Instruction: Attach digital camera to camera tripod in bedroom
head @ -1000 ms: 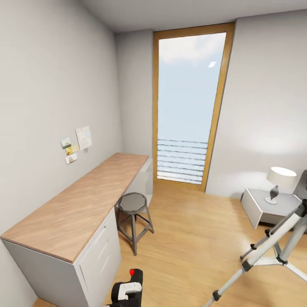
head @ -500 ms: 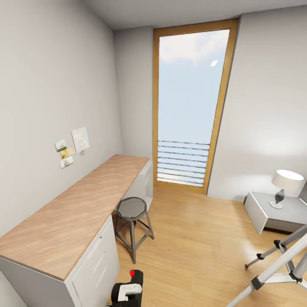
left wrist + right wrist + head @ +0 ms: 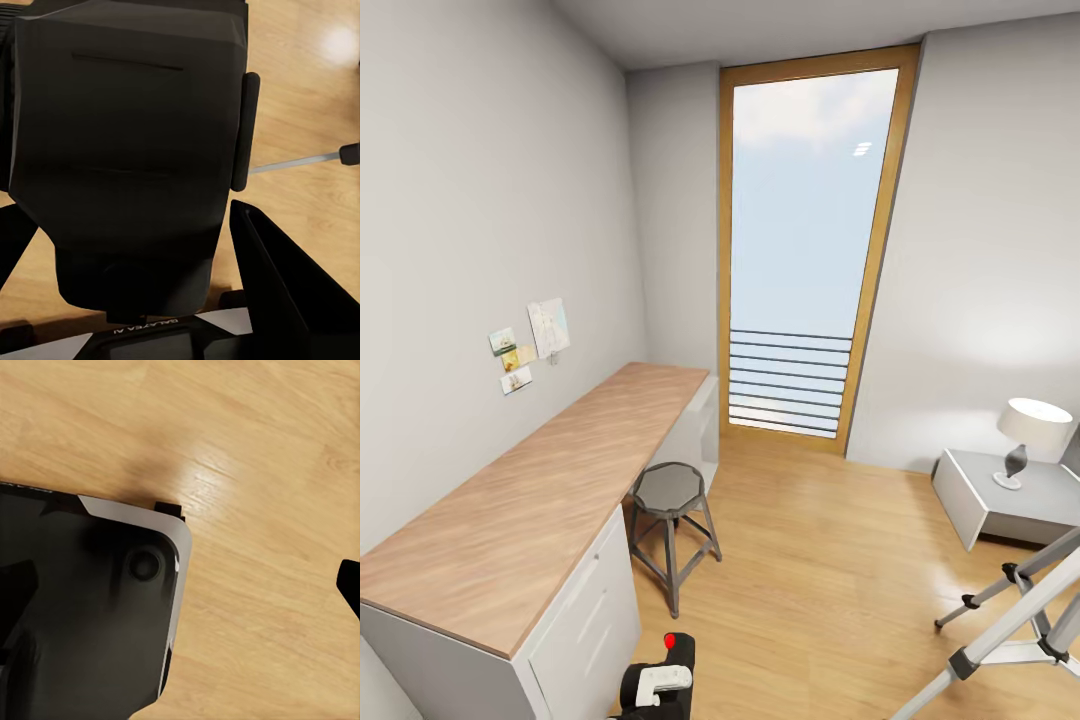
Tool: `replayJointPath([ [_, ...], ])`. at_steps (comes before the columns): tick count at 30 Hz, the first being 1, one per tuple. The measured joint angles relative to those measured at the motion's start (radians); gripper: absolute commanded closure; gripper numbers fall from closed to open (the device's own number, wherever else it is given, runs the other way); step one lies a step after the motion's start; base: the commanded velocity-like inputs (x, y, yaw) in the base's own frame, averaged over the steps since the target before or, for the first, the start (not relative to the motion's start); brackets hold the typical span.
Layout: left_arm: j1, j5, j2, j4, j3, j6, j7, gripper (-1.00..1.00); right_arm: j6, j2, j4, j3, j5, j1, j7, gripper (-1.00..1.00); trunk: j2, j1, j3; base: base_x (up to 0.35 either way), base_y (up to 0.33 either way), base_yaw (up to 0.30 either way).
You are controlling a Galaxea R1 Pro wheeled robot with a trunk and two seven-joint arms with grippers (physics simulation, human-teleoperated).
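carrying step: left gripper [image 3: 225,225] fingers clench the digital camera [image 3: 672,665] at near centre; right gripper's state cannot be told. camera tripod [image 3: 1010,620] stands near right — next, turn toward it.

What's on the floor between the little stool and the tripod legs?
Nothing. In the head view, the stretch between the grey stool and the camera tripod is bare light wood floor.
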State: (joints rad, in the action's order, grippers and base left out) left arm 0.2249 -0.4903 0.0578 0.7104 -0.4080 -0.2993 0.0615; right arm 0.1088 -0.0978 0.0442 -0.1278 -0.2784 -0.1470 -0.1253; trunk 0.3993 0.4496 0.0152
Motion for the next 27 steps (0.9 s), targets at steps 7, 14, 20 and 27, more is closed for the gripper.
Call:
replayJointPath([
  [7,0.0,0.002,0.002,0.001,-0.003,-0.001,0.0,1.0,0.0,0.0,0.0,0.0,0.0,0.0,0.0,-1.0,0.0,0.0,0.0,0.0,0.0,0.0],
  [14,0.0,0.003,0.002,0.0,-0.004,0.003,0.0,1.0,0.0,0.0,-0.001,0.0,0.0,0.0,0.0,-1.0,0.0,0.0,0.0,0.143,0.0,0.0],
  [20,0.0,0.003,0.001,0.0,-0.006,0.004,-0.001,1.0,0.0,0.0,-0.001,0.0,0.0,0.0,0.001,-1.0,0.0,0.0,0.0,0.286,0.0,0.0],
  [27,0.0,0.003,0.001,0.0,-0.006,0.003,-0.001,1.0,0.0,0.0,-0.001,0.0,0.0,0.0,0.001,-1.0,0.0,-0.001,0.0,0.315,0.0,0.0],
])
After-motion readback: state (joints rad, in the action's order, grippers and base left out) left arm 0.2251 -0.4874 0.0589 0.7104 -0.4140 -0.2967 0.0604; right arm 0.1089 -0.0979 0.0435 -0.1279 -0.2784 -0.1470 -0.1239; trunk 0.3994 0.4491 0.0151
